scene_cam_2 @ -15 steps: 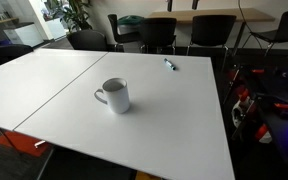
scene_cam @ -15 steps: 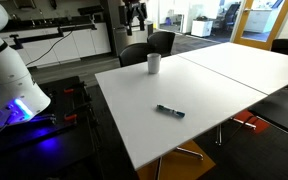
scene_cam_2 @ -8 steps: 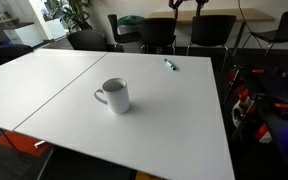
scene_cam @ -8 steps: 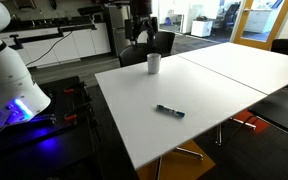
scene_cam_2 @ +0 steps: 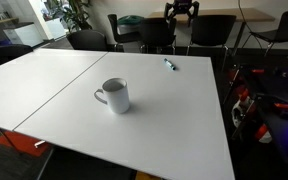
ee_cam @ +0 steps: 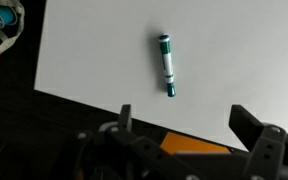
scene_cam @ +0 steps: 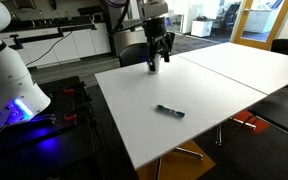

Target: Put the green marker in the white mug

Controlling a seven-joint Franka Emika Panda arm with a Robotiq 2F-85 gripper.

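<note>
The green marker [scene_cam: 170,111] lies flat on the white table [scene_cam: 214,100], near its front edge. It also shows in an exterior view [scene_cam_2: 169,65] and in the middle of the wrist view [ee_cam: 166,65]. The white mug [scene_cam_2: 114,95] stands upright mid-table, well away from the marker. In an exterior view the gripper [scene_cam: 156,55] hangs in front of the mug and hides most of it. The gripper [ee_cam: 189,125] is open and empty, high above the table, with the marker ahead of its fingers. A white round rim at the wrist view's top left belongs to an open bag off the table [ee_cam: 2,25].
Black chairs [scene_cam_2: 154,32] stand round the table's ends. The robot base [scene_cam: 9,75] with blue light stands beside the table. An orange thing [scene_cam: 249,120] lies on the floor under the table edge.
The gripper has come down and forward into view over the table, now in front of the mug. Marker and mug have not moved.
</note>
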